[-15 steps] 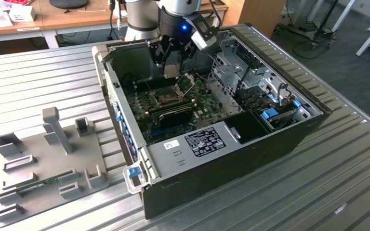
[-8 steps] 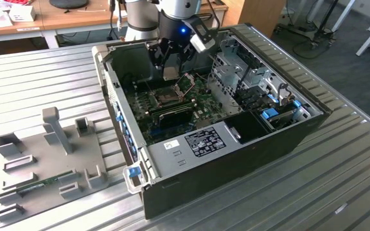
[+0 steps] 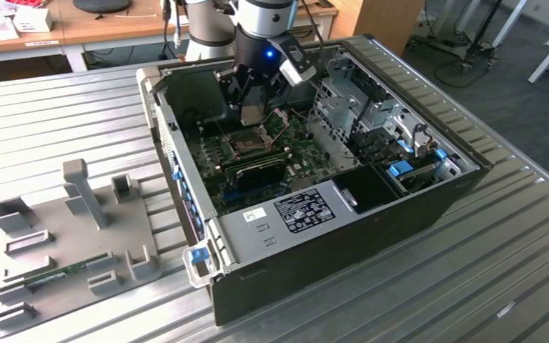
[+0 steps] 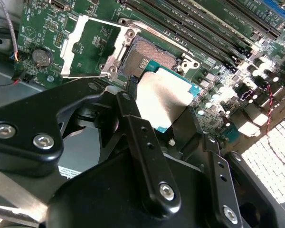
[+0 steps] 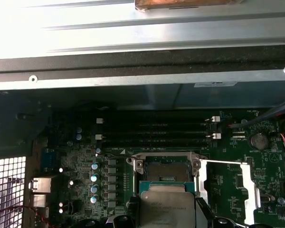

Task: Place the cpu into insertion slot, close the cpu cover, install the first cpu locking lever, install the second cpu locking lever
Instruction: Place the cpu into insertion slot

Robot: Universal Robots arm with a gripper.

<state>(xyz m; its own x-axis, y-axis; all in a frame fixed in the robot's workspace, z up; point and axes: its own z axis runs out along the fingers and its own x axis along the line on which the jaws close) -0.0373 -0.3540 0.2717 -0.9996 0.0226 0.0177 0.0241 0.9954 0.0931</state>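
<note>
My gripper [image 3: 251, 107] hangs inside the open computer case and is shut on the cpu [image 3: 252, 116], a flat square chip with a dull grey top. In both wrist views the cpu [image 4: 164, 97] [image 5: 167, 208] sits between the black fingers [image 4: 132, 88], a little above the insertion slot [image 4: 149, 53] [image 5: 167, 170] and partly overlapping it. The slot is a dark square socket with a silvery rim on the green motherboard [image 3: 219, 161]. The cpu cover [image 4: 92, 45] [image 5: 225, 190], a thin silvery frame, stands flipped open beside the slot.
Long dark memory slots [image 5: 154, 130] run just beyond the socket. The case walls [image 3: 165, 121] and a drive cage [image 3: 370, 114] hem in the board. A grey fixture plate [image 3: 74, 236] with upright holders lies on the ribbed metal table at the exterior view's left.
</note>
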